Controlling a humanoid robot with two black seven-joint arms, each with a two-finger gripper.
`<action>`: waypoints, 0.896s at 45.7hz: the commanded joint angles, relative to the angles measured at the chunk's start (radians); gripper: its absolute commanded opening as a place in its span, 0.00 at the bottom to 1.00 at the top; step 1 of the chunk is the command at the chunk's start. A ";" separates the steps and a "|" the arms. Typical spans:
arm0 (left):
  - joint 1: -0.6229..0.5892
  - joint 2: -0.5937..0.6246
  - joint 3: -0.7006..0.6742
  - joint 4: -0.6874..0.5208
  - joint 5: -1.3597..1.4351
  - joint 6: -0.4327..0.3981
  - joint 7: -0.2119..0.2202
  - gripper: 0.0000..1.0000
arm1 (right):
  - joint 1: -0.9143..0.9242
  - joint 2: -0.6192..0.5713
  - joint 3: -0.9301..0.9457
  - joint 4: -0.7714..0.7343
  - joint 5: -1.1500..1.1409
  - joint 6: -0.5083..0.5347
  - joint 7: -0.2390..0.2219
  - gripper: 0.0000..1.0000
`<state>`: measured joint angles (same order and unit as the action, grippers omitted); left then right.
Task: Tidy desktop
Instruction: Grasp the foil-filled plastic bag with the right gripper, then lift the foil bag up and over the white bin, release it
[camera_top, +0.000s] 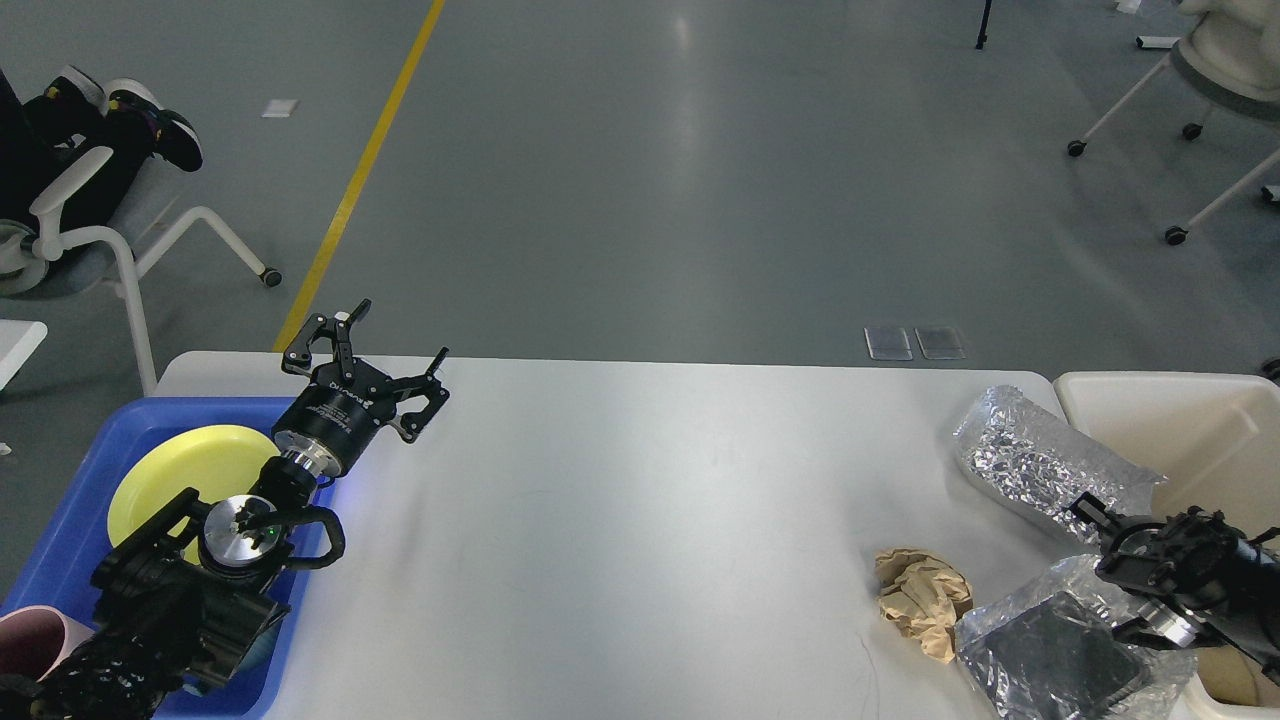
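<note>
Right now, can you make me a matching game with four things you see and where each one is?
Things:
1. yellow plate
2. crumpled brown paper
3. pink cup
4. beige bin

Places:
A. at the table's right end, off the desktop
B. bottom-left corner of the view
C. lying in the blue tray
D. on the desktop, beside the foil container

Pairs: 1-C, 2-D, 3-B, 4-A

Left, you've a blue tray (70, 520) holding a yellow plate (175, 470) and pink cup (30, 640). Right: beige bin (1190, 420), two foil containers (1040, 465) (1060, 650), crumpled brown paper (922, 600) just beside the nearer one.
</note>
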<state>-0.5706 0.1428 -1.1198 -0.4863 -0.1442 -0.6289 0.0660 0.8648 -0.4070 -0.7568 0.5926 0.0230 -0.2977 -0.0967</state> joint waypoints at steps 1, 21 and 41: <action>0.000 0.000 0.002 0.000 0.000 0.000 0.000 0.96 | 0.022 0.000 0.002 0.012 0.000 0.000 0.000 0.00; 0.000 0.000 0.000 0.000 0.000 0.000 0.000 0.96 | 0.207 -0.088 -0.007 0.278 -0.017 0.002 0.005 0.00; 0.000 0.000 0.002 0.000 0.000 0.000 0.000 0.96 | 0.496 -0.254 -0.009 0.506 -0.037 0.019 0.005 0.00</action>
<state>-0.5706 0.1425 -1.1196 -0.4863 -0.1442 -0.6289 0.0660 1.2829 -0.6108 -0.7654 1.0415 -0.0089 -0.2922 -0.0931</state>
